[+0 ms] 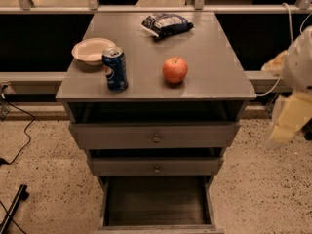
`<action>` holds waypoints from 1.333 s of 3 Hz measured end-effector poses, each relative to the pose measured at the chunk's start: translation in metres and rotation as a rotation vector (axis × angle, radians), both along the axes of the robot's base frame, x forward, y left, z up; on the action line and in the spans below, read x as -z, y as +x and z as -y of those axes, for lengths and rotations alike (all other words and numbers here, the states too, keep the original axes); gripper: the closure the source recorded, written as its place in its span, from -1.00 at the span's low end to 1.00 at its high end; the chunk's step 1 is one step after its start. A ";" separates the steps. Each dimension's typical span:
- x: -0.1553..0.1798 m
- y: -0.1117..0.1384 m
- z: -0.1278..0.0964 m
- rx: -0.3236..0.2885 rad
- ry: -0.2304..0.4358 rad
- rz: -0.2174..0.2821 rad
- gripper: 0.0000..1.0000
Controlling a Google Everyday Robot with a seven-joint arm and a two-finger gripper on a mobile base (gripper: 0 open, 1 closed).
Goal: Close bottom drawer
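The grey cabinet (156,89) has three drawers, all pulled out. The bottom drawer (156,201) is at the frame's lower edge and is pulled out the farthest, so its dark wood-grain inside shows. Its slim front panel (158,229) lies right at the frame's bottom edge, and its knob is hidden. The gripper (288,123) is a pale yellowish and white shape at the right edge. It hangs in the air to the right of the cabinet, higher than the cabinet top and well apart from the bottom drawer.
On the cabinet top are a white bowl (92,50), a blue soda can (115,68), a red apple (175,69) and a dark snack bag (165,24). The middle drawer (156,166) is between the other two. Black cables (19,145) lie on the speckled floor at left.
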State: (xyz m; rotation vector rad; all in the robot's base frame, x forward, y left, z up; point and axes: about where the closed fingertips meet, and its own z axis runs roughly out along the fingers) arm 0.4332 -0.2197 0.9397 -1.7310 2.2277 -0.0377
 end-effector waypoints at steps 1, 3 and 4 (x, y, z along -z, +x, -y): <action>0.039 -0.031 -0.018 -0.052 0.093 0.029 -1.00; 0.059 -0.046 -0.014 -0.053 0.170 0.009 -1.00; 0.096 -0.049 -0.021 -0.121 0.247 -0.043 -1.00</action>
